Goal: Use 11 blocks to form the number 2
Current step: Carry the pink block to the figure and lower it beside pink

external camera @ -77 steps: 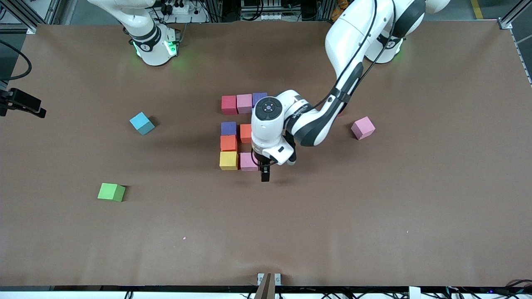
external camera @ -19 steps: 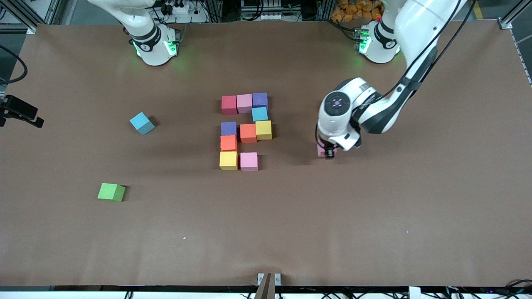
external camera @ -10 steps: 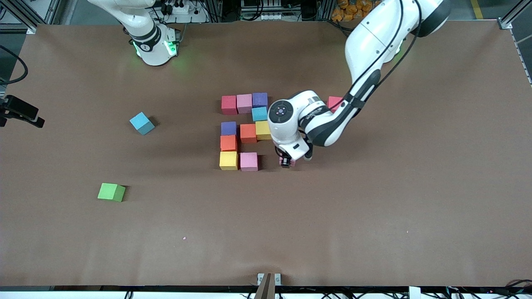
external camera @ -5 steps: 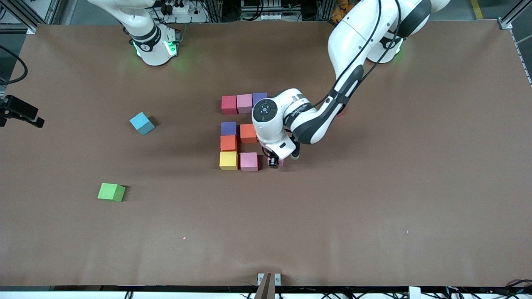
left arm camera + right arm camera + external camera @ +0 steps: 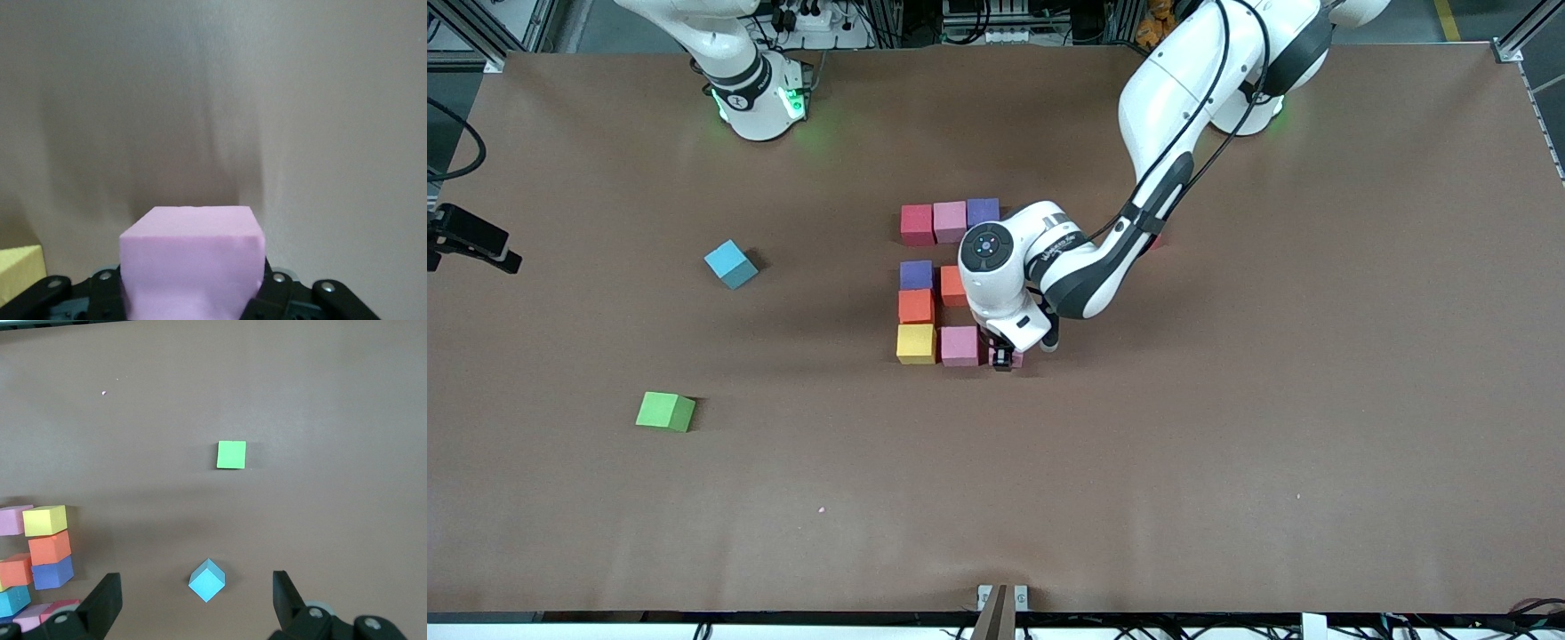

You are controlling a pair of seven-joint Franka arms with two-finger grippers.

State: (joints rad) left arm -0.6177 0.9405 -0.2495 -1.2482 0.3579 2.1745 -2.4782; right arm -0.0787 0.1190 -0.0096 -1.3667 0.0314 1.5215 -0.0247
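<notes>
— Where the left gripper (image 5: 1003, 359) pinches a pink block (image 5: 191, 257) beside the digit's nearest-row pink cube (image 5: 959, 346), is there room?
— Yes, bare table (image 5: 1227, 427) toward the camera. Only the right wrist view shows the right gripper (image 5: 197, 603), spread above a stray blue cube (image 5: 206, 580).

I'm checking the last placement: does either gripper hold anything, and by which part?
The left gripper is shut on a pink block, gripped by two of its side faces, low beside the digit's pink cube. The right gripper holds nothing.

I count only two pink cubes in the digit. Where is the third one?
The left gripper holds the third pink cube, low beside the pink cube in the digit's row nearest the front camera.
</notes>
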